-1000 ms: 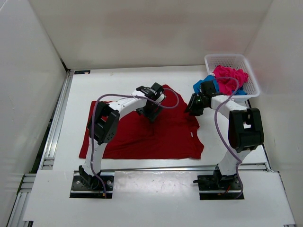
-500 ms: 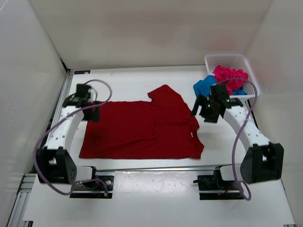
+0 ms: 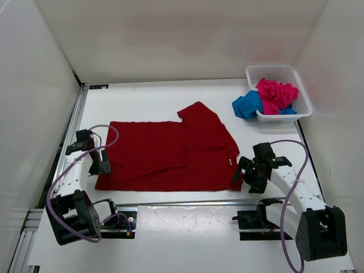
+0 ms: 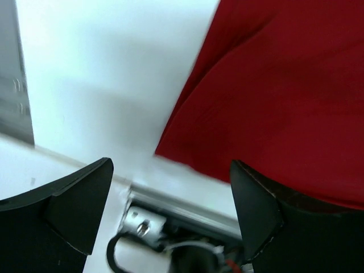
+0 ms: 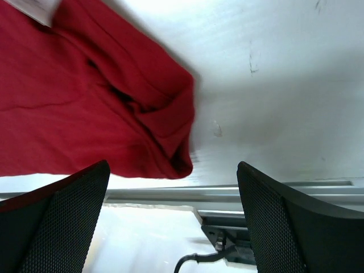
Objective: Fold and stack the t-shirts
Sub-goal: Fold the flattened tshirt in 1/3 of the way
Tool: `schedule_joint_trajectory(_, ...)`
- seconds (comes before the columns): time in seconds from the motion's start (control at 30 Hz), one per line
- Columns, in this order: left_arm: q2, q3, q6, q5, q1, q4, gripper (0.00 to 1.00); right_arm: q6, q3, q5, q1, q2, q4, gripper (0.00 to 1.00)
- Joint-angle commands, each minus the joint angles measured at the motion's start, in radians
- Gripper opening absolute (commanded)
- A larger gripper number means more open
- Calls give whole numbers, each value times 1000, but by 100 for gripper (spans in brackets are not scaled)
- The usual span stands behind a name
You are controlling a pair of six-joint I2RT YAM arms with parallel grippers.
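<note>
Work on the dark red soft fabric short-sleeved t-shirt [image 3: 170, 156], spread flat mid-table with its hem along the left edge. Aim the left gripper [image 3: 100, 165], wide open and empty, at the near left hem corner just beside it. Aim the right gripper [image 3: 241, 172], likewise wide open and empty, at the near right corner, bunched there into a small roll. Likely next: lower both together, pinch only the near corners, catch both layers, then lift evenly and carry the near edge toward the far edge for a straight fold. Smooth the rumpled right corner first, or expect a crooked crease. Mind the metal rail [image 3: 182, 202] just in front of the near edge: risk of striking it on a descent set too near. Leave the bright pink-magenta t-shirt [image 3: 276, 95] heaped in the white plastic mesh basket [image 3: 273, 69] at the far right, and the bright blue t-shirt [image 3: 246, 106] spilling over its left wall onto the white table [image 3: 153, 102]; both well apart, no hindrance to this fold.
</note>
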Motion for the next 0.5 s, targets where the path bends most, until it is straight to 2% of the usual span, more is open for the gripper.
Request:
schedule_joint_trajectory(0.0,-89,140,-1,224,8,68,93,51,-49,-42,3,-34,78,96)
schedule_joint_trajectory(0.1,-77,168,-1,366,-10,90,92,74,-84,-42,3,-34,101,96)
schedule_joint_trajectory(0.2,-1,168,-1,351,-64,110,92,74,-85,-6,3,-34,90,96)
schedule_joint_trajectory(0.33,96,159,-1,273,-64,174,91,95,-94,4,3,-34,81,96)
schedule_joint_trajectory(0.47,158,171,-1,272,-73,193,88,105,-103,13,3,-43,92,96)
